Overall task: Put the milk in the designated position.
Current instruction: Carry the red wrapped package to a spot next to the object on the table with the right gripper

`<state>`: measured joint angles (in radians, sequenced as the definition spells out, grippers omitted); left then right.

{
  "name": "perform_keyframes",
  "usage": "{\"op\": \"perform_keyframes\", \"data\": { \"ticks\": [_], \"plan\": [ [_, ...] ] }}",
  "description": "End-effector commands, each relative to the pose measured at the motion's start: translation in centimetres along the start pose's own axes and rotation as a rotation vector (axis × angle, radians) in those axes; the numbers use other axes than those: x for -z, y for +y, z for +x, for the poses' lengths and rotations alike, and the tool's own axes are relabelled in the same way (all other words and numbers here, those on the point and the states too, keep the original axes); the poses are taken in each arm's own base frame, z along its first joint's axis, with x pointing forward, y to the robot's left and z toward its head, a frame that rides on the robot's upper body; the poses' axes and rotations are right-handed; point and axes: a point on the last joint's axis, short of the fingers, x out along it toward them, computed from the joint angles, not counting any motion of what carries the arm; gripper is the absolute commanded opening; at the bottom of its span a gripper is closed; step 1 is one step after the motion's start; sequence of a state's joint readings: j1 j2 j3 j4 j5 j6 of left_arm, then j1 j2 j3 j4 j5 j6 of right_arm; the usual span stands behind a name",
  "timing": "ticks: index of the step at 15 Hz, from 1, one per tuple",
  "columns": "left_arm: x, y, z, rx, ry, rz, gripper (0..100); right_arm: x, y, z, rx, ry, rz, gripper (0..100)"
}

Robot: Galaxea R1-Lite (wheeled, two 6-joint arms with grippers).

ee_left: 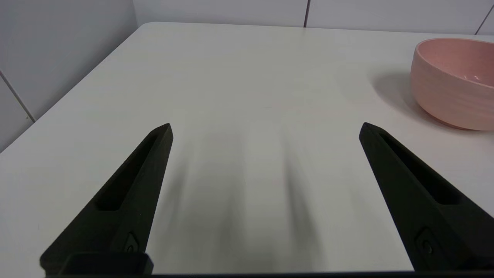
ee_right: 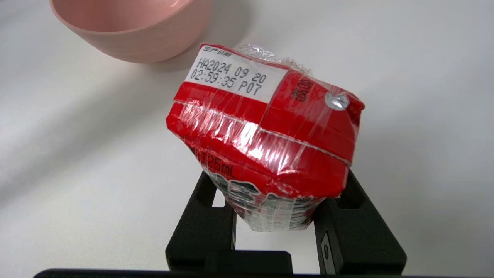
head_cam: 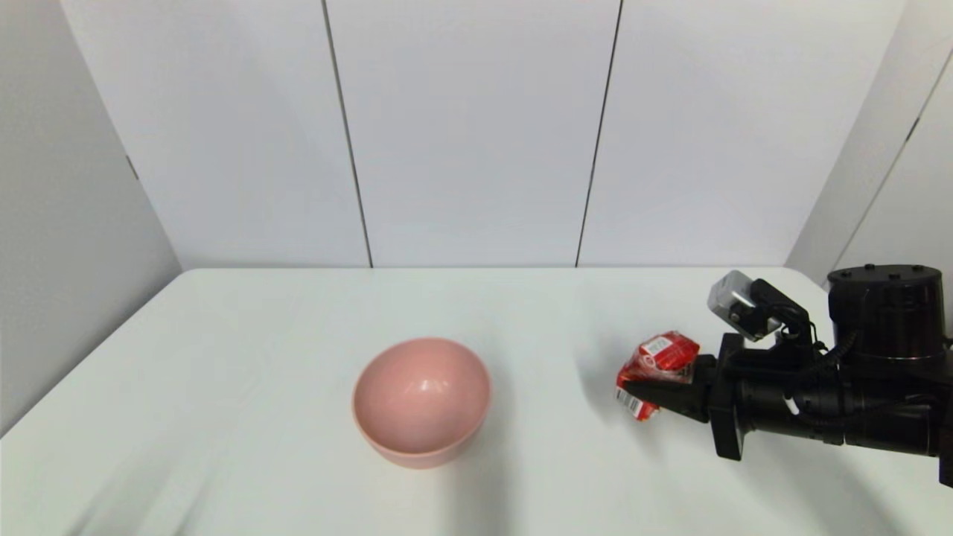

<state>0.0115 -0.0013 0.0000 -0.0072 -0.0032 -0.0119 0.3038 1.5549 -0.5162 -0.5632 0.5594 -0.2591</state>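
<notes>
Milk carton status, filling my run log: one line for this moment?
right gripper: shut on milk, lifted | pink bowl: empty | left gripper: open, parked

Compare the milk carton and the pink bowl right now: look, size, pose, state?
Colour and shape: the milk is a red and white boxy carton wrapped in clear film; the pink bowl is plain and round.
Size: the milk is much smaller than the bowl.
Pose and state: the milk sits tilted, clamped in the right claw; the bowl stands upright and free on the white table, to the milk's left.
The left claw is open and empty.
</notes>
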Motion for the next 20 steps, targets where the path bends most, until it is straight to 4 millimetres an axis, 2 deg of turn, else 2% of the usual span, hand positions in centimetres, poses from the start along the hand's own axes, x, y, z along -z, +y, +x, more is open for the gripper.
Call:
{"op": "perform_keyframes", "data": {
  "ticks": [1,5,8,11,20],
  "plan": [
    [0.0,0.0,0.0,-0.001,0.001,0.0,100,0.7,0.2,0.4,-0.036,0.015,-0.002,0],
    [0.0,0.0,0.0,0.001,0.001,0.0,100,1.5,-0.8,2.0,-0.068,0.014,-0.02,0],
    [0.0,0.0,0.0,0.001,0.001,0.0,100,1.4,-1.7,3.7,-0.071,0.009,-0.025,0],
    [0.0,0.0,0.0,-0.001,0.001,0.0,100,1.5,-2.2,4.6,-0.073,0.018,-0.02,0],
    [0.0,0.0,0.0,-0.001,0.001,0.0,100,2.2,-1.6,6.1,-0.121,0.051,-0.015,0]
  ]
}}
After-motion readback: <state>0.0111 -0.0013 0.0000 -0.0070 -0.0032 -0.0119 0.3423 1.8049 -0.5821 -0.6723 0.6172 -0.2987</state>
